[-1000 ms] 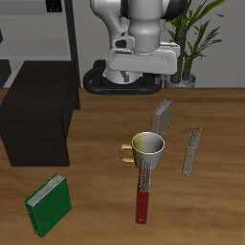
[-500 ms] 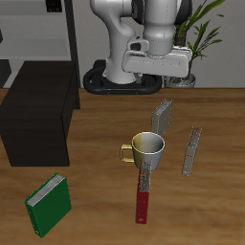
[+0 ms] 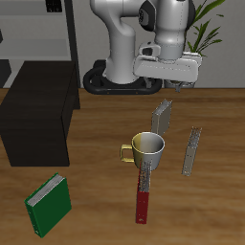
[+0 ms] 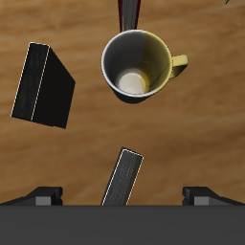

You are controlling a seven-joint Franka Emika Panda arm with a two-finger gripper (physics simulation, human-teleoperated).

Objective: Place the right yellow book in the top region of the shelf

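Observation:
The right yellow book [image 3: 163,118] is a small grey book with pale tan edges, standing upright behind the mug. In the wrist view it [image 4: 122,177] shows edge-on from above, between my fingers' line. My gripper [image 3: 172,82] hangs open and empty well above the book. Its two fingertips [image 4: 44,195] stand wide apart, and the gripper [image 4: 124,195] is roughly over the book's top edge. The shelf [image 3: 38,113] is a low black box with a flat top, far off to the side near the table's back.
A yellow-and-white mug [image 3: 145,148] [image 4: 139,65] stands just in front of the book. A longer slim grey-and-tan book [image 3: 191,150] [image 4: 43,84] stands beside the mug. A red-and-grey object [image 3: 144,196] and a green book [image 3: 48,203] lie nearer the front edge. A grey rack and a plant [image 3: 196,38] stand at the back.
My gripper has moved sideways from above the mug's line toward the plant side and now hangs over the small grey book. Nothing on the table has moved.

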